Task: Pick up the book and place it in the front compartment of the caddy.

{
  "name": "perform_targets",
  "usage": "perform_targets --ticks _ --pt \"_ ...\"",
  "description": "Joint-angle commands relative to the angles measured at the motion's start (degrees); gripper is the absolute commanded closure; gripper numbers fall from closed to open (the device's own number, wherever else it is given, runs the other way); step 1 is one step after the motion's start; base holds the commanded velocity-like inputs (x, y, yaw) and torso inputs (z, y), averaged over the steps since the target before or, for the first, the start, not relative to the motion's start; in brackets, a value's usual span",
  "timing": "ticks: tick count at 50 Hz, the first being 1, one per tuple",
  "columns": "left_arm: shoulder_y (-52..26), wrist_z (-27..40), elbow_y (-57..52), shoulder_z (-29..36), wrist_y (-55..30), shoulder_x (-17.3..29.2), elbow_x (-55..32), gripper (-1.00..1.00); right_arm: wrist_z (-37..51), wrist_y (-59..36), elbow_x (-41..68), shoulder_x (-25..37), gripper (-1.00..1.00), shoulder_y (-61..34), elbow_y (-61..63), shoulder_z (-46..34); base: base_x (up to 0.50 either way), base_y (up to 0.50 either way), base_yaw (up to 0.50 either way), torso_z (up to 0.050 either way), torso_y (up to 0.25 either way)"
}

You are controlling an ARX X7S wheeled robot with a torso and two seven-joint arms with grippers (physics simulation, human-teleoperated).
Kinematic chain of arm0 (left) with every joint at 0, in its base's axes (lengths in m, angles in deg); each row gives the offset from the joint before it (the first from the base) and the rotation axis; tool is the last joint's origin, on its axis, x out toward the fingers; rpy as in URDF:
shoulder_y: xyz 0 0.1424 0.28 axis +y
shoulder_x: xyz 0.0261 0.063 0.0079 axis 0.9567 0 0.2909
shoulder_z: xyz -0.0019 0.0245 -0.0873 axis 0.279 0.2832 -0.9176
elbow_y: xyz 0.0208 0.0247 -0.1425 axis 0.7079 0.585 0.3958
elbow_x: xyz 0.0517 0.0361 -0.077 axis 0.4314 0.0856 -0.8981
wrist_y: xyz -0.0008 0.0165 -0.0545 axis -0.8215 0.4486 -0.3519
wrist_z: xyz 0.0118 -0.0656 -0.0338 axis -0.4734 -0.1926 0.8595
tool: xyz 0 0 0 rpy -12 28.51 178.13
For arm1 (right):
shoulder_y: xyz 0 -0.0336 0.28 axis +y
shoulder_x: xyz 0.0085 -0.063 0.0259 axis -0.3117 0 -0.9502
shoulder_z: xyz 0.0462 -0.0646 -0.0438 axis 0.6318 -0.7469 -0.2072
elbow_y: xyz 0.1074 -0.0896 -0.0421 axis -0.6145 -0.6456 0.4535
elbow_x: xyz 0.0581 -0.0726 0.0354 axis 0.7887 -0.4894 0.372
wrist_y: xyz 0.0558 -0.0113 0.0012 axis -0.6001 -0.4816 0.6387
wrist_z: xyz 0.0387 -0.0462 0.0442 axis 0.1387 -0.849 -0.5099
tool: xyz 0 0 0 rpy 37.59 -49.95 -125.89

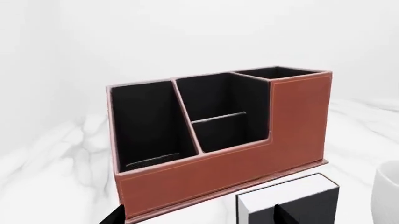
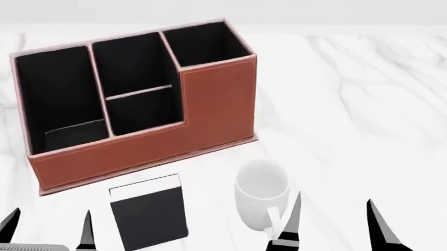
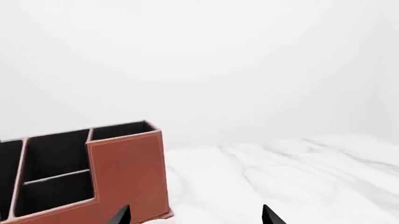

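So the left gripper (image 2: 47, 230) is spread wide and empty, and the small thick black-covered book with white page edges (image 2: 148, 212) stands just to its right, broad side parallel to the caddy's front. The right gripper (image 2: 334, 222), also wide open, sits past a white ceramic mug (image 2: 262, 191), so I'd say left is nearer. Behind the book on the white marble tabletop (image 2: 356, 104): the reddish-brown leather-look caddy (image 2: 216, 99), its black-lined front compartment (image 2: 143, 111) empty.

White mug (image 2: 262, 196) upright on white marble tabletop (image 2: 349, 104), handle toward the near edge. Its rim edge shows in left wrist view (image 1: 388, 193). Plain white backdrop behind.
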Motion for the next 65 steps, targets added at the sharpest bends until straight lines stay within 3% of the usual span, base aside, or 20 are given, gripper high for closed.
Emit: perform_targets --ticks 1,47,52,65 --pt "0.80 -0.74 -3.84 -1.09 -1.29 0.05 -0.24 -1.00 0.93 -1.42 1.45 0.04 -1.00 0.10 5.01 3.89 0.50 0.00 0.00 0.000 0.000" --pt "0.17 0.21 -3.94 0.03 -2.35 1.75 -3.75 -1.00 2.94 -0.74 3.33 1.84 -1.00 -0.34 4.77 3.47 0.50 0.00 0.00 0.000 0.001" --pt "0.14 0.17 -3.40 0.15 -1.90 1.87 -3.88 -1.00 2.55 -5.10 6.78 2.60 -1.00 -1.54 3.96 3.71 0.50 0.00 0.00 0.000 0.002" --pt "0.24 0.41 -2.81 0.33 -1.26 2.12 -4.25 -1.00 1.47 -2.27 7.27 3.05 -1.00 -1.15 1.80 2.53 0.02 0.00 0.00 0.000 0.001"
